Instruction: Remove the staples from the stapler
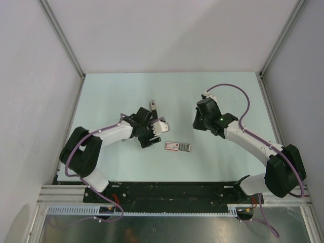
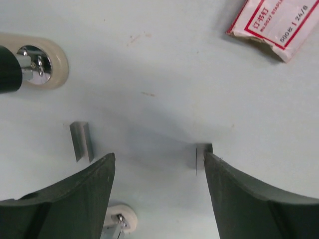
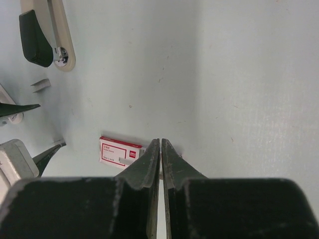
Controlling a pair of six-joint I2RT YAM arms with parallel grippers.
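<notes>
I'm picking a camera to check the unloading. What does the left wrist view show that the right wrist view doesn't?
Only the left wrist: readable print on the staple box, and a staple strip beside one fingertip of the open left gripper. Only the right wrist: the right gripper, shut with nothing between its fingers. Both: the box, the cream stapler, the other staple strip loose on the table.
</notes>
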